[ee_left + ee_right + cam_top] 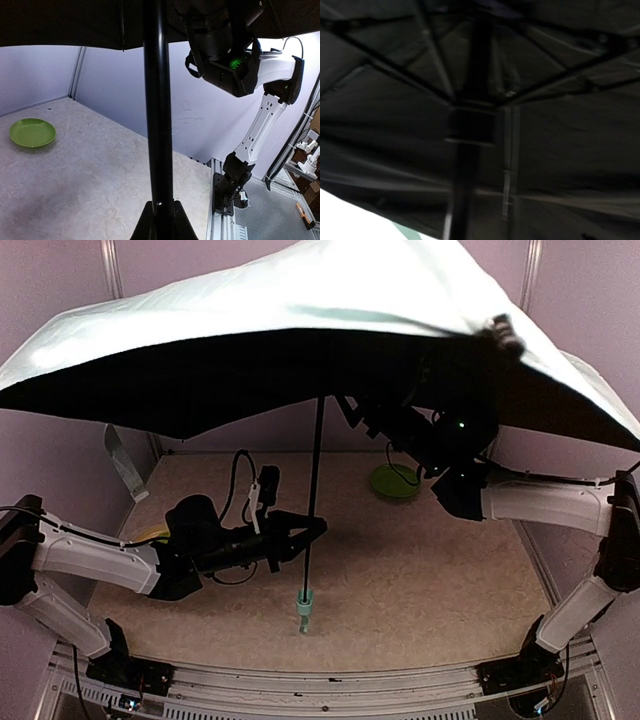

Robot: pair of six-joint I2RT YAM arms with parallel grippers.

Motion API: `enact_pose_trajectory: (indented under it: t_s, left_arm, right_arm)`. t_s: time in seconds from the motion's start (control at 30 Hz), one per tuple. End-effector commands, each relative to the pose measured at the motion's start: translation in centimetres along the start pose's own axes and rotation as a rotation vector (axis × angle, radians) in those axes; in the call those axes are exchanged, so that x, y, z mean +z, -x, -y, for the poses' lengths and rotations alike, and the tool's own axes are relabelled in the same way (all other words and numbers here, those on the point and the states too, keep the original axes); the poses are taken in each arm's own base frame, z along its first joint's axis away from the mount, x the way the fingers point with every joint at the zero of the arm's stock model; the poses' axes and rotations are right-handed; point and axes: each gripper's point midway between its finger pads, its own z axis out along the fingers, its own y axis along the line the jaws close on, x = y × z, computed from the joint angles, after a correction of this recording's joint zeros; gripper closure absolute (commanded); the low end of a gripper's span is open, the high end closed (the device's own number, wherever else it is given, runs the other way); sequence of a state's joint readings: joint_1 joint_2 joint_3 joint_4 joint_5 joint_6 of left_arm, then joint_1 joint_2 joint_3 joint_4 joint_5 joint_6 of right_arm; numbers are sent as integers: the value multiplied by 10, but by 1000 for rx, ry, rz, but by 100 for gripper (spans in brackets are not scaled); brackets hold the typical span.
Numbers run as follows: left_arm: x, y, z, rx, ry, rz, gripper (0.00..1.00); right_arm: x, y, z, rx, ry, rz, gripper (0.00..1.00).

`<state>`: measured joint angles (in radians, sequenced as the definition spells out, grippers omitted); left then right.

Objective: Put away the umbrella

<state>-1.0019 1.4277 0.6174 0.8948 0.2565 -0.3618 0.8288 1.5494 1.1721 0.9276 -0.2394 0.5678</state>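
Currently: open folding umbrella [300, 290], pale mint fabric outside and black lining, upright over the beige speckled counter [430, 580].
Top view: left pincer [312, 528] clamped on the thin black shaft [316, 460], mint handle [303, 606] low near the counter. Right pincer [352, 408] under the canopy, width indiscernible. Right wrist view alone shows black ribs [395, 70] meeting the runner [470, 125].

Umbrella [470, 125] underside blurred, right wrist view
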Motion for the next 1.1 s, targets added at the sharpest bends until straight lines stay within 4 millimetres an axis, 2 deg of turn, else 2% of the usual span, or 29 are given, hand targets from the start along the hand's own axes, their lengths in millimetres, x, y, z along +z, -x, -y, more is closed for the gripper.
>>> enact_pose_trajectory:
  t_s: [0.0,0.13,0.33,0.57,0.77,0.93,1.07]
  left_arm:
    - [-1,27,24,4,-105,100,100]
    - [4,21,20,-16,-92,75,100]
    - [11,10,15,-14,-63,30,100]
    - [12,11,18,-3,-65,40,100]
    - [12,12,20,1,-72,45,100]
    - [11,14,21,4,-77,50,100]
    - [11,15,21,6,-79,51,100]
  right_arm:
    - [7,30,-20,54,123,115,15]
    - [16,41,-10,144,116,176,17]
    - [36,38,12,299,51,194,25]
    - [34,32,25,332,7,225,43]
    - [24,33,24,323,0,244,45]
    - [25,35,21,304,8,237,60]
    - [24,34,20,307,12,235,85]
